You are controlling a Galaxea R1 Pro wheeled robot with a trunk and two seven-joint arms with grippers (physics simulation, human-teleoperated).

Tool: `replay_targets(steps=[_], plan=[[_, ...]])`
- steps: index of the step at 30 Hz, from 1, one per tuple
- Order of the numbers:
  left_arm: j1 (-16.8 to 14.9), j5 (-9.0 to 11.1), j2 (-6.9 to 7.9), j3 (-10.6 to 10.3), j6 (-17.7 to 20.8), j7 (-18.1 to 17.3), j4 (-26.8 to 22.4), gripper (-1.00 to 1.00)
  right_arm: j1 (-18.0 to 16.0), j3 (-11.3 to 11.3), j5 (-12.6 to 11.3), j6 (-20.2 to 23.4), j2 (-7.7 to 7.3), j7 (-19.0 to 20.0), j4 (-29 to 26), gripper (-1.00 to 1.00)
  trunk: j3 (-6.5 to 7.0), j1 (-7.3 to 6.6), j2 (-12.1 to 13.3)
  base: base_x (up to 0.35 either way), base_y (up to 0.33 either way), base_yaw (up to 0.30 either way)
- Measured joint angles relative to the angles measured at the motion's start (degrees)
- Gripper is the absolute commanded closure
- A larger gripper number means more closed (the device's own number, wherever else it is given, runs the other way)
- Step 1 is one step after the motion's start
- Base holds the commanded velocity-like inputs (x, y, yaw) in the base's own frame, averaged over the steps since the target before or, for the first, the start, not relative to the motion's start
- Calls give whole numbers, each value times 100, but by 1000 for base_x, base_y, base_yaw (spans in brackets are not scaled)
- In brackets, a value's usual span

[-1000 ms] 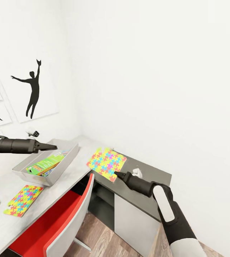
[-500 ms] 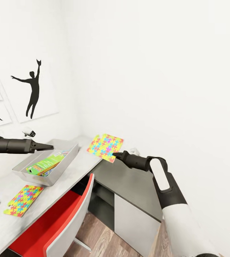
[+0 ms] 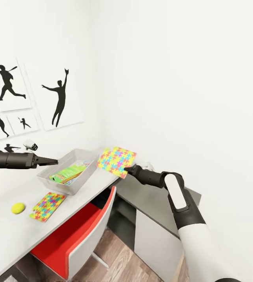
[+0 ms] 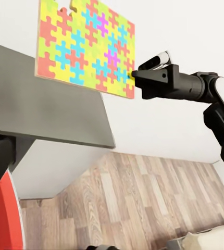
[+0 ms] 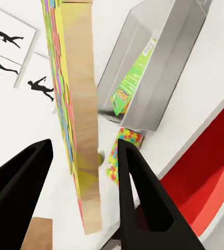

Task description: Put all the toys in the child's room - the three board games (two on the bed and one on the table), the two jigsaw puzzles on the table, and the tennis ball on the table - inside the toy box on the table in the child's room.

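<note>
right hand (image 3: 127, 169) holds 1 puzzle (image 3: 116, 161) in the air beside the toy box (image 3: 70, 173); left hand (image 3: 55, 160) wide open, empty, above desk (image 3: 8, 225).

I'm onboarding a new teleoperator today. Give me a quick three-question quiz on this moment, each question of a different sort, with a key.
1. True or false: the right gripper holds a puzzle in the air.
2. What lies in the toy box now? A) a board game B) the ball C) nothing
3. Fill in: beside the ball on the table lies the other ____.

Key
1. True; it grips the puzzle by its edge, off the table.
2. A; the green board game lies inside.
3. Puzzle.
</note>
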Motion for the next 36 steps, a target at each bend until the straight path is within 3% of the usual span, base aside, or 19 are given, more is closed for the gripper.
replay_targets(steps=[28, 36], plan=[[1, -1, 1, -1, -26, -1, 4, -100, 8, 6, 17, -98, 0, 0, 20, 100, 119, 0, 0, -2, 0, 267], [2, -4, 0, -1, -56, -1, 69, -100, 23, 3, 6, -132, 0, 0, 18, 100, 127, -2, 1, 129, 33, 70]])
